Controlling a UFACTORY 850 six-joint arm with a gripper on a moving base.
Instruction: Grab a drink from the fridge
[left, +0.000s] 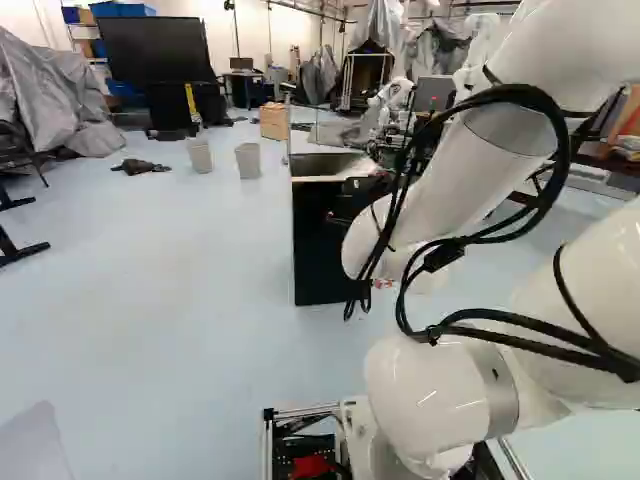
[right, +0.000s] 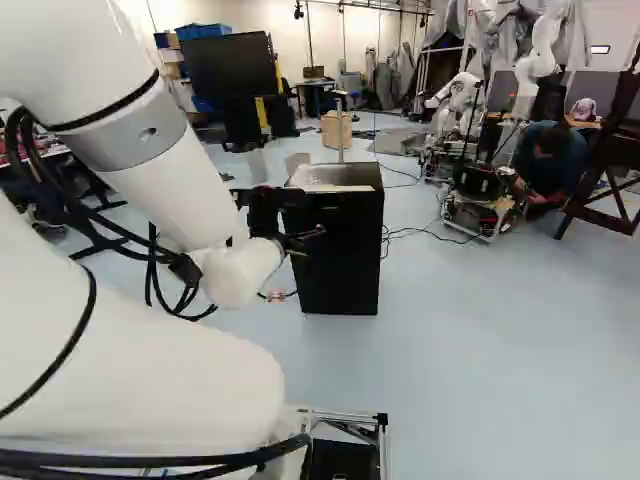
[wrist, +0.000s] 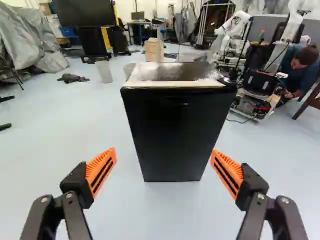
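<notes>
As the claw (right: 302, 241) gapes, the fridge (wrist: 172, 132) faces it, long axis vertical.

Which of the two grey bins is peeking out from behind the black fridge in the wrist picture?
The grey bin nearer the boxy black fridge: the fridge hides part of it. The other grey bin, nearer the crumpled dark heap, shows whole.

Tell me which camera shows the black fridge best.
The wrist view: the black fridge stands ahead of the open pincer, its near face unblocked. In the left base view, the white arm hides much of it; the right base view shows it partly behind the arm's end.
</notes>
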